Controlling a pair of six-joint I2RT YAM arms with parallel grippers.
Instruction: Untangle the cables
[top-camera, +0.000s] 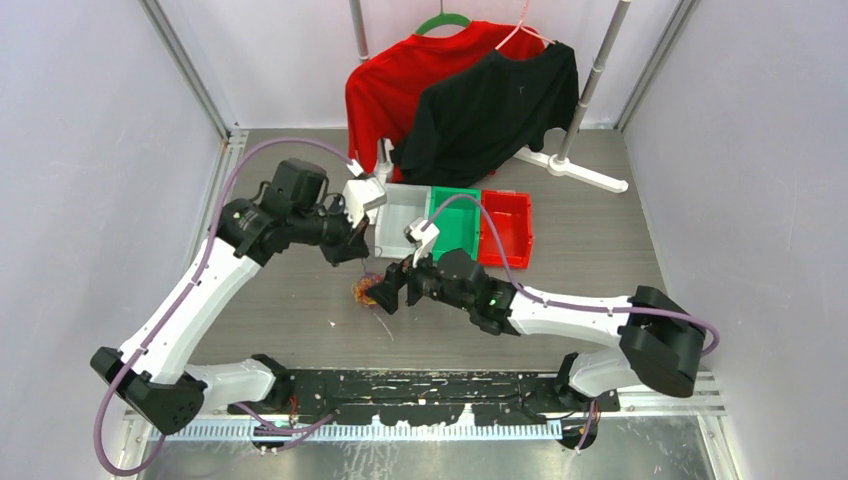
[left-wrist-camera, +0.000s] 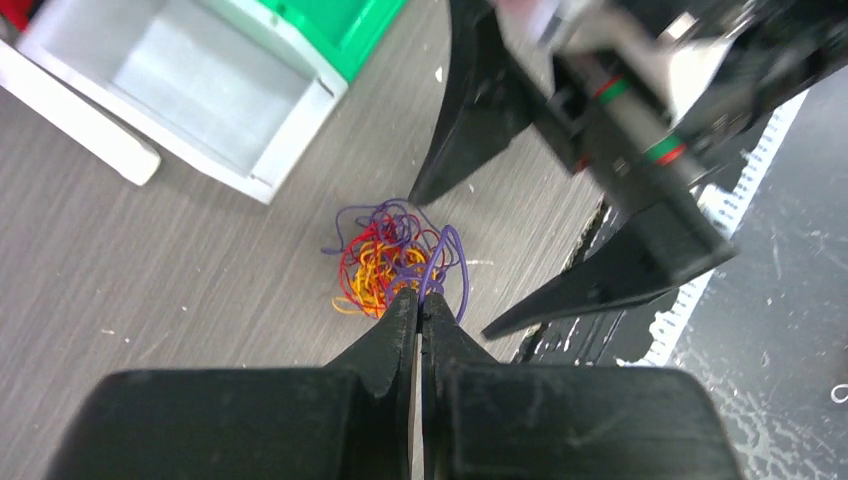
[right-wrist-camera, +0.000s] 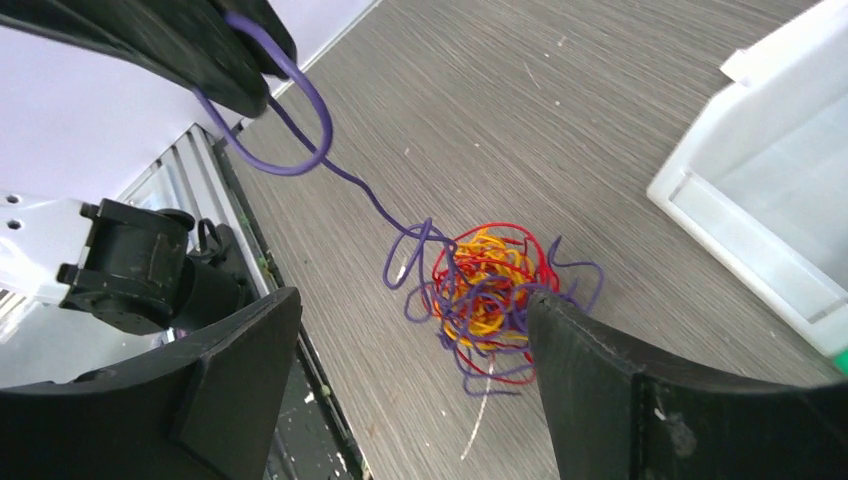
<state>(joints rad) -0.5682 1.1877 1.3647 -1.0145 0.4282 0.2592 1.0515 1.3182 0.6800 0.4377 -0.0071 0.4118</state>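
L gripper (left-wrist-camera: 420, 298) pinched on a purple strand (right-wrist-camera: 300, 162) of the cables (right-wrist-camera: 485, 285), R gripper (right-wrist-camera: 412, 308) open astride them: you're at strand-pulling, so I'd clamp R, then draw L away slow.

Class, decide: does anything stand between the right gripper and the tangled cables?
Nothing visible does. The right gripper is open, the cables hanging in the air just ahead of it; one purple strand leads up into the shut left gripper.
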